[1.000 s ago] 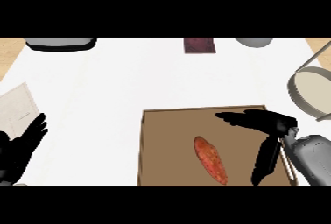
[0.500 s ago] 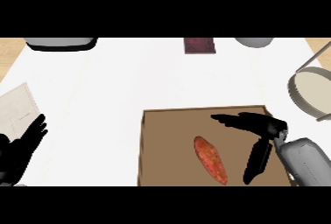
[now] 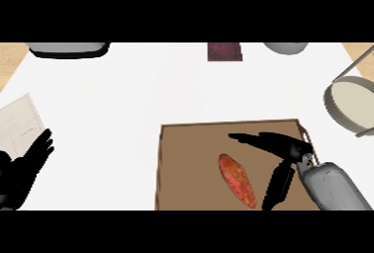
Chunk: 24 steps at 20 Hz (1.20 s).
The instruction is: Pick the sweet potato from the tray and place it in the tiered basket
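Note:
An orange-red sweet potato lies lengthwise in the middle of the brown tray at the lower centre. My right hand hovers over the tray just to the right of the potato, open, with thumb and fingers spread apart and nothing between them. It does not touch the potato. The tiered basket shows at the right edge as a grey round rim with a pale inside. My left hand rests open at the lower left, fingers up.
A pale cutting board lies at the left edge. A grey appliance, a dark red item and a grey bowl stand along the counter's far side.
My right hand has slid left and down over the tray, closer to the sweet potato. The left hand and the potato have stayed put.

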Each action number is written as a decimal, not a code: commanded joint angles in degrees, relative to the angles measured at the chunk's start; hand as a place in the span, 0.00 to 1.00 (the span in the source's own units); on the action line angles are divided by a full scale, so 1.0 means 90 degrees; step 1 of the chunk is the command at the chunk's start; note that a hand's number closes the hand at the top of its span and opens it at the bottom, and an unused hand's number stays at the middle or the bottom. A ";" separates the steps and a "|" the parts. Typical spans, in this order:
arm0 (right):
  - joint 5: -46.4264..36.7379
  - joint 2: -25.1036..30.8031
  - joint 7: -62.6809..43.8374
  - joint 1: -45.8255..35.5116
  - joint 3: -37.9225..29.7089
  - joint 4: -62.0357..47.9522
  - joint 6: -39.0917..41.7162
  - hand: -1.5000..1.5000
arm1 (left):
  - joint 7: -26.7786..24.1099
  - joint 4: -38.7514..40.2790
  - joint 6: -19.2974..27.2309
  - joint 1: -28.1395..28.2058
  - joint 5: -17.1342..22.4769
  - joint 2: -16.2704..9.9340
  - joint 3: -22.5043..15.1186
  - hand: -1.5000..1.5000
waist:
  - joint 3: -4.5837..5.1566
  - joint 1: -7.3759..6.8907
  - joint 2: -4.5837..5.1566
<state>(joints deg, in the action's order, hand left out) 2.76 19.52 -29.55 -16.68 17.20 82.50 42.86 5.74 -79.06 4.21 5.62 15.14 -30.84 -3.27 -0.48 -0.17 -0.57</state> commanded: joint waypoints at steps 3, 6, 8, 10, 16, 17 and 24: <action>-0.0571 -0.0596 0.0268 0.0054 0.0149 -0.0526 -0.0214 0.00 | -0.0168 -0.0017 0.0002 0.0072 -0.0040 0.0449 0.0026 0.50 | 0.0052 -0.0020 0.0066; -0.0596 -0.0436 0.0334 0.0303 0.0060 -0.0306 -0.0021 0.00 | 0.0133 0.0359 -0.0175 -0.0545 0.0084 0.0178 0.0312 0.50 | 0.0054 0.0033 0.0067; -0.0663 -0.0803 0.0143 0.0301 0.0316 -0.0220 -0.0153 0.00 | 0.0177 0.0161 0.0180 -0.0397 -0.0137 0.0513 -0.0094 0.50 | 0.0053 0.0032 0.0066; -0.0861 -0.0557 0.0687 0.0259 0.0154 -0.0656 0.0031 0.00 | -0.0039 0.0464 -0.0173 -0.0482 0.0124 0.0187 0.0286 0.50 | 0.0052 0.0011 0.0075; -0.1272 -0.0852 0.1070 0.0612 0.0604 0.0022 -0.0070 1.00 | -0.0238 0.0018 0.0068 0.0084 -0.0011 0.0338 0.0011 0.50 | 0.0049 -0.0011 0.0062; -0.1332 -0.1067 0.1347 0.0476 0.0525 -0.0260 -0.0320 1.00 | 0.0069 -0.0088 0.0178 -0.0087 -0.0054 0.0367 -0.0106 0.50 | 0.0045 -0.0022 0.0072; -0.1392 -0.1194 0.1426 0.0625 -0.0045 -0.0056 -0.0682 1.00 | -0.0154 0.0104 -0.0222 -0.0026 0.0044 0.0176 0.0260 0.50 | 0.0051 -0.0009 0.0065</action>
<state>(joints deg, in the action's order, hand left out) -9.39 11.19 -19.84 -10.57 18.06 85.59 38.06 4.78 -78.11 3.10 6.08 15.26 -31.13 -2.59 -0.27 0.07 -0.83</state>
